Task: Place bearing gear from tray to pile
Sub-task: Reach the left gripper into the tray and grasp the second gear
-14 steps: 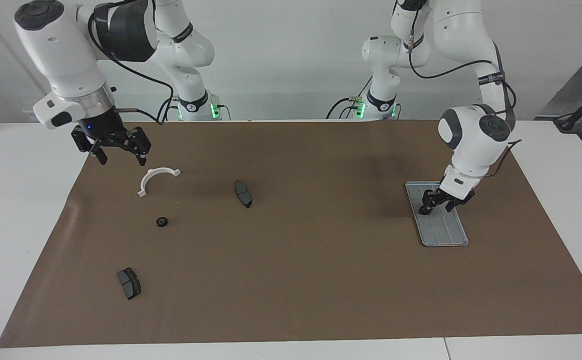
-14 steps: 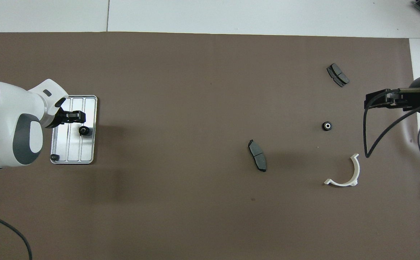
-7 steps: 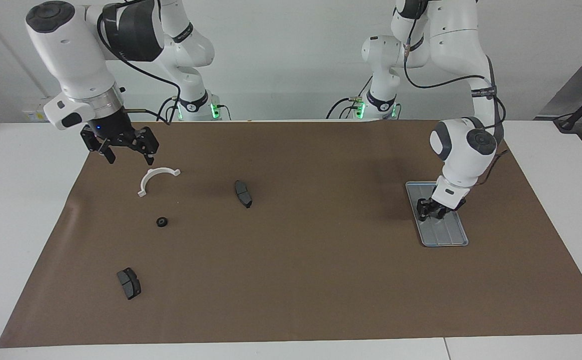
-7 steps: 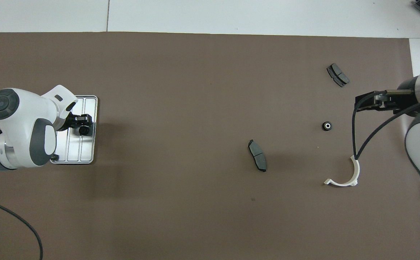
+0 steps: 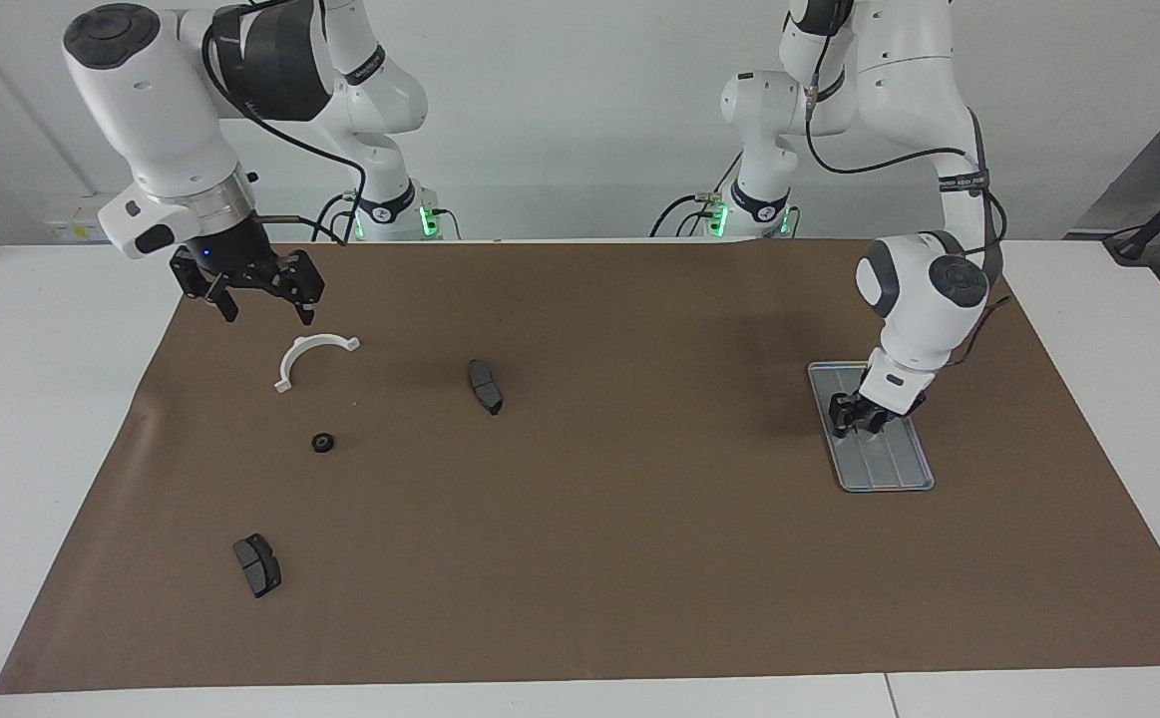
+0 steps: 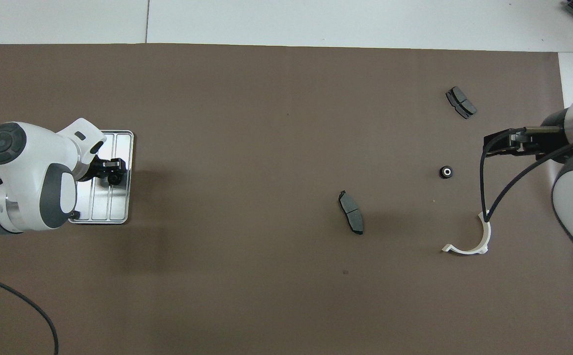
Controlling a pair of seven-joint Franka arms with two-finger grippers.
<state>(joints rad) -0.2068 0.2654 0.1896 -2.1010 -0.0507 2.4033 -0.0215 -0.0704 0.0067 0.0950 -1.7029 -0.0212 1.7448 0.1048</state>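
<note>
The grey-blue tray (image 5: 889, 464) (image 6: 114, 207) lies at the left arm's end of the mat. My left gripper (image 5: 854, 427) (image 6: 110, 170) is down in it, part open at a black bearing gear (image 6: 114, 179). A second small gear (image 6: 73, 214) peeks out at the tray's corner nearest the robots, half hidden by the arm. The pile lies at the right arm's end: a white bracket (image 5: 305, 344) (image 6: 487, 234), one dark brake pad (image 5: 485, 386) (image 5: 257, 564), and a bearing gear (image 5: 322, 442) (image 6: 446, 172) among them. My right gripper (image 5: 268, 313) (image 6: 499, 142) hangs open and empty, raised beside the bracket.
A brown mat (image 5: 639, 558) covers most of the white table (image 5: 41, 419). A black cable from the right wrist hangs in a loop over the bracket in the overhead view. The wide stretch of mat between tray and pile holds only the other brake pad.
My left gripper came down onto the tray and is still part open at the gear there. My right gripper drew back a little toward the robots' end, staying open.
</note>
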